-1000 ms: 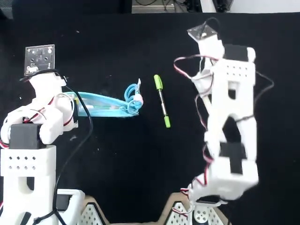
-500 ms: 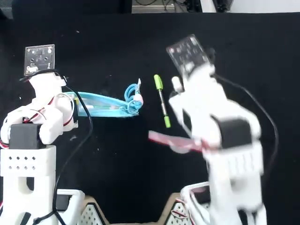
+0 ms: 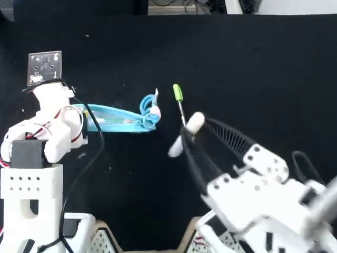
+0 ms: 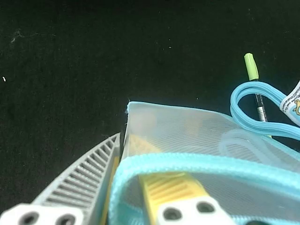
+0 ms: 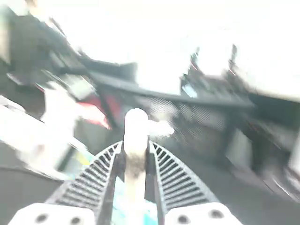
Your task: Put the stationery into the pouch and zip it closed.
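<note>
A light blue mesh pouch (image 3: 113, 120) lies left of centre, its blue strap loop (image 3: 149, 104) at the right end. My left gripper (image 4: 133, 187) is shut on the pouch's edge (image 4: 187, 140), with the yellow finger (image 4: 171, 192) inside and the grey ribbed finger (image 4: 86, 176) outside. A green-capped pen (image 3: 179, 100) lies just right of the loop and also appears as the pen (image 4: 253, 75). My right gripper (image 3: 188, 136) hangs over the pen's lower half, shut on a white stick (image 3: 194, 123). The right wrist view has the gripper (image 5: 136, 146) clamped on that stick (image 5: 136, 124).
A black cloth (image 3: 263, 68) covers the table. The left arm's white body (image 3: 31, 158) stands at the near left. The right arm's body (image 3: 263, 200) leans low across the near right. Cables (image 3: 89, 158) trail by the left base.
The right arm has swung down from an upright pose at the far right and tipped toward the near edge. Its gripper now sits by the pen. The left arm and pouch stayed put.
</note>
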Robot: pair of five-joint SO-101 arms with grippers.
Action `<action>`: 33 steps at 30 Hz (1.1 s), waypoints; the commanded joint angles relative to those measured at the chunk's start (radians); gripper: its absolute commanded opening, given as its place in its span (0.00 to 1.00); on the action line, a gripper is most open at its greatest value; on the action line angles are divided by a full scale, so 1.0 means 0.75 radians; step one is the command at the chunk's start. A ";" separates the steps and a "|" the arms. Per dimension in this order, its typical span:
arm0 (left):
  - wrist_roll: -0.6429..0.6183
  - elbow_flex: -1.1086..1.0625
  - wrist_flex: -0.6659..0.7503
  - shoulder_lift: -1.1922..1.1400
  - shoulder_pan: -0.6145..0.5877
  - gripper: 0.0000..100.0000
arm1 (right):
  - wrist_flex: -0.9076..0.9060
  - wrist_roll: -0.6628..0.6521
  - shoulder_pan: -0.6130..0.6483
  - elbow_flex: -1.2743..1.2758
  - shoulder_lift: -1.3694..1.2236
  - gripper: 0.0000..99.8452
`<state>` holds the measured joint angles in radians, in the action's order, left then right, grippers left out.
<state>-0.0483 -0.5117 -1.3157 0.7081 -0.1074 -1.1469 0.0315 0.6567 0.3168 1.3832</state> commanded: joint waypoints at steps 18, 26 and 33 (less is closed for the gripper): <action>-0.010 -0.091 0.008 -0.016 -0.001 0.03 | 1.187 -0.215 0.233 0.864 0.026 0.01; -0.010 -0.089 0.008 -0.016 -0.001 0.03 | 1.185 -0.215 0.233 0.877 0.015 0.01; -0.010 -0.089 0.008 -0.016 -0.001 0.03 | 1.180 -0.215 0.235 1.063 0.015 0.07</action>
<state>-0.0483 -0.5117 -1.3157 0.7081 -0.1074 -0.2770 -0.1235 0.8239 1.1055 1.3909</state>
